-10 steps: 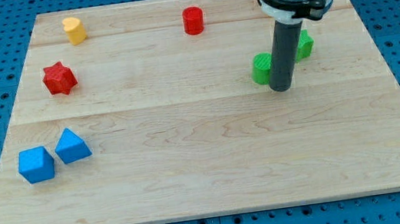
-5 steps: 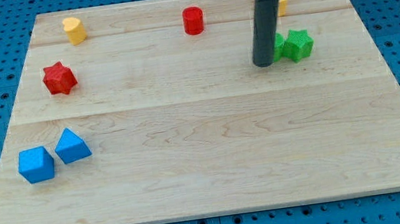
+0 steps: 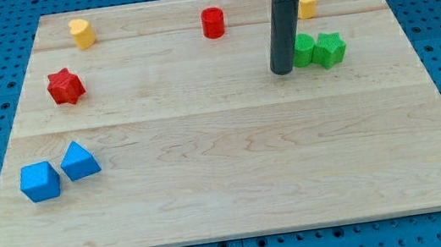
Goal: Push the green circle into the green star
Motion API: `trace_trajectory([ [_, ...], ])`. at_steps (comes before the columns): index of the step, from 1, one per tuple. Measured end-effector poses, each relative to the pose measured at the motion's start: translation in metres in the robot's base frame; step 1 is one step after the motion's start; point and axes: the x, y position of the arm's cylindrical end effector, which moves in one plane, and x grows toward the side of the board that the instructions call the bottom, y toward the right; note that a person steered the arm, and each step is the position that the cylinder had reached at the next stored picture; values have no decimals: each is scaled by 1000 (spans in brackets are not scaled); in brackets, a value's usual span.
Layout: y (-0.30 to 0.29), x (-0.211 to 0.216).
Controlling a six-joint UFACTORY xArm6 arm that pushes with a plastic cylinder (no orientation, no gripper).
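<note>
No gripper, just my tip (image 3: 283,72) beside green circle (image 3: 304,50), touching green star (image 3: 330,48).

Pale wood worktop (image 3: 226,165), visibly grained, smooth satin finish. Matt plastic look on green circle (image 3: 304,49) and green star (image 3: 330,48). Dark matt rod, my tip (image 3: 282,72).

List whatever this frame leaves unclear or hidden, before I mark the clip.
- Yellow block at the view's top: the rod covers its left part, so its shape cannot be told.
- Green circle: its left edge sits behind the rod; whether my tip touches it is unclear.
- Green circle against green star: same colour, so contact or a thin gap cannot be separated.
- Arm above the rod: cut off by the view's top edge.
</note>
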Motion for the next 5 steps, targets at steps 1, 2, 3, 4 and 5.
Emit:
trace_trajectory([
  [1, 3, 0],
  [2, 8, 0],
  [3, 12, 8],
  [4, 12, 25],
  [5, -21, 9],
])
